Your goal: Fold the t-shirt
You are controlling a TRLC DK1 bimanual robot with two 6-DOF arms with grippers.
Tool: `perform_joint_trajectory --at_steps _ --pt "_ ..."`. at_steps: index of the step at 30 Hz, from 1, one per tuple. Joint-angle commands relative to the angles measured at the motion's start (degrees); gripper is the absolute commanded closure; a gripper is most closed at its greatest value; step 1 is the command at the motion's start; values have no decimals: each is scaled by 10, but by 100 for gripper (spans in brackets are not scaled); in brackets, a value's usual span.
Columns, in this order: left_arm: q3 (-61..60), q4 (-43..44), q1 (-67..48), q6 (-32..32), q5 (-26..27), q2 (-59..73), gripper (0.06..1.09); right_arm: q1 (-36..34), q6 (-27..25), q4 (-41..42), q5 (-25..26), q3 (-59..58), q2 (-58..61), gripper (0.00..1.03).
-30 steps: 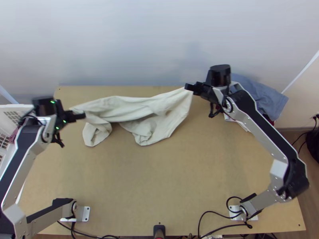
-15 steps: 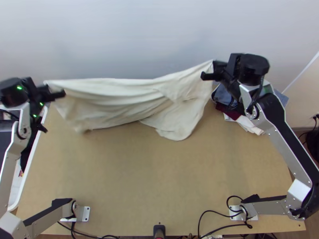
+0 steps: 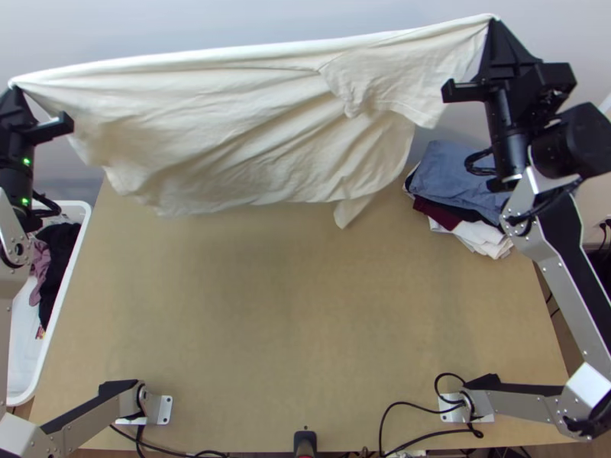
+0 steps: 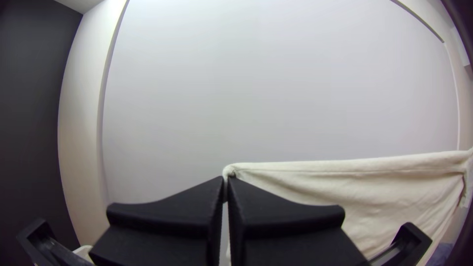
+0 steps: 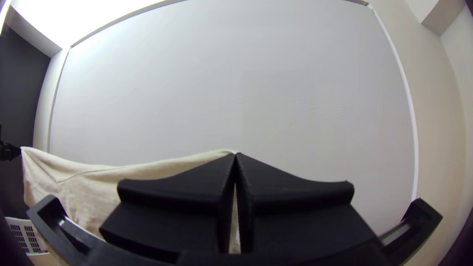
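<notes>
Free passage over the near table (image 3: 305,320) — stretched t-shirt (image 3: 252,130) across the far side, clothes pile (image 3: 450,179) at right

This looks like a robotics lab or workshop. Beyond the left gripper (image 3: 14,87) and the right gripper (image 3: 493,21) stands a tall, plain pale panel (image 4: 276,88). Nearer the robot than both are the left arm's base (image 3: 159,409), the right arm's base (image 3: 467,407), fixed by metal plates to a wooden table (image 3: 305,305), and loose black cables (image 3: 393,408). A white clothes basket (image 3: 23,359) sits robot-side of the left gripper.
</notes>
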Motion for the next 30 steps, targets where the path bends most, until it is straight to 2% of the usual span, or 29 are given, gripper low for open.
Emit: perform_joint_trajectory --at_steps 1,16,23,30 --pt "29 23 8 8 -14 -7 105 -8 -15 16 15 -24 -35 100" --pt "47 31 3 -17 -35 -128 105 14 -9 -21 15 -74 -263 100" --pt "3 -9 -4 -17 -30 -228 105 21 -9 -137 14 -94 -400 100" --pt "-44 -94 -21 -33 -24 -295 105 28 9 -239 14 -118 -471 100"
